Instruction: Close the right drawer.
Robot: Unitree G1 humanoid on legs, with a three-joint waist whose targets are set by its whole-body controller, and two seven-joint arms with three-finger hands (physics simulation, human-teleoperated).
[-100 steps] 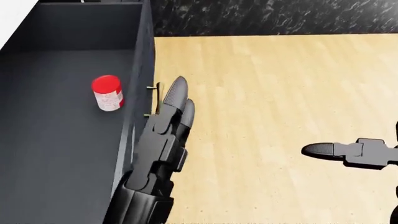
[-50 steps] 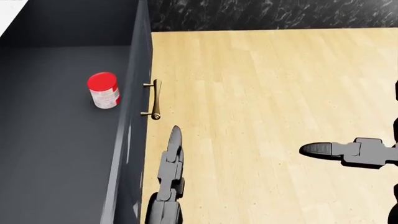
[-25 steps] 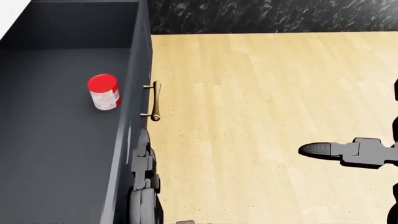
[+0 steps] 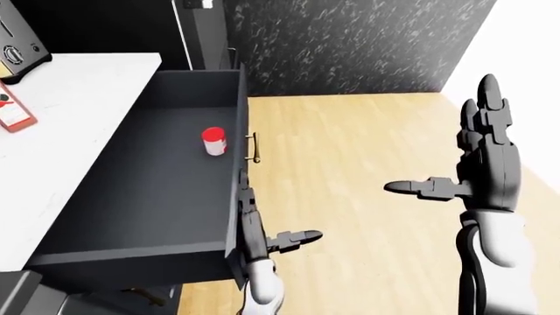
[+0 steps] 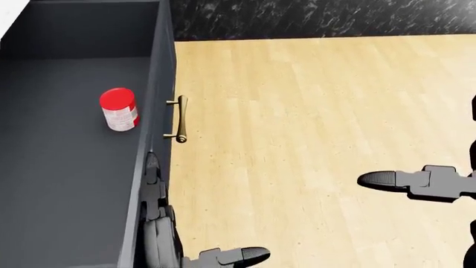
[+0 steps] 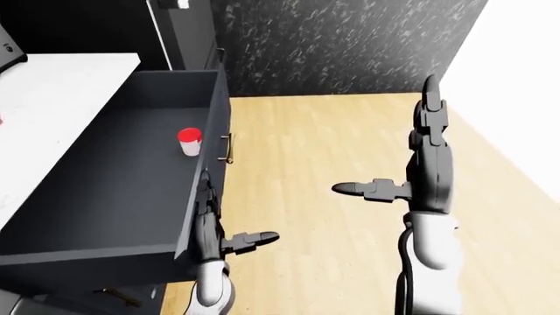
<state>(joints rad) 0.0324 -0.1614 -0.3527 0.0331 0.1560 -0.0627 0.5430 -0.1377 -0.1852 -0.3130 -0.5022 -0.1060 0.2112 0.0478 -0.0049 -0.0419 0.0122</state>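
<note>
The right drawer (image 4: 238, 125) is dark grey and stands pulled far out from the counter. A red-capped can (image 4: 213, 141) stands upright inside it. A brass handle (image 5: 180, 119) sits on its front panel. My left hand (image 4: 259, 226) is open, with its fingers (image 5: 154, 192) flat along the front panel below the handle and its thumb (image 5: 239, 257) pointing right. My right hand (image 4: 484, 157) is open and empty, raised over the floor at the right with its thumb (image 5: 386, 178) pointing left.
A white counter (image 4: 79, 111) at the left holds a toaster (image 4: 18, 49) and a red-and-white packet (image 4: 13, 108). The wooden floor (image 4: 350, 151) stretches right of the drawer. A dark marbled wall (image 4: 350, 46) closes the top, and a white wall (image 4: 525, 59) stands at the right.
My left hand has dropped from over the handle and come back flat against the drawer's front panel below it, thumb now out. The picture has shifted slightly left. The right hand is still.
</note>
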